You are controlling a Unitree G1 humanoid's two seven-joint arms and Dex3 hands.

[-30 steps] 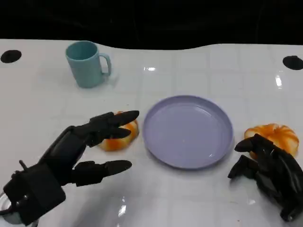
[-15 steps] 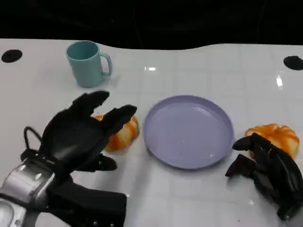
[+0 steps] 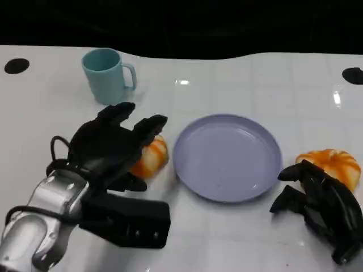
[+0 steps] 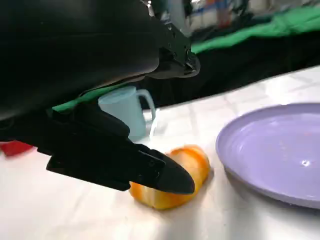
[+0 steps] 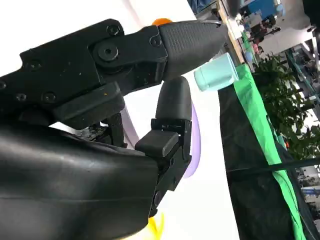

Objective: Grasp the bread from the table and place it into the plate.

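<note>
On the white desk (image 3: 238, 238), left of the lavender plate (image 3: 227, 157), I see the bread (image 3: 150, 160) lying just beside the rim. My left hand (image 3: 108, 150) hovers over it, fingers spread wide — nothing held. My right hand (image 3: 317, 201) rests near a second orange loaf (image 3: 332, 164), fingers curled, empty.

Orange bread (image 3: 151, 160) on table, just left of lavender plate (image 3: 227, 157)

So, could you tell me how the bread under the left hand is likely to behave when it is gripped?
The bread looks rounded and glossy, so it may slip or roll sideways. It probably is light for its size. The left hand hovers over it.
</note>
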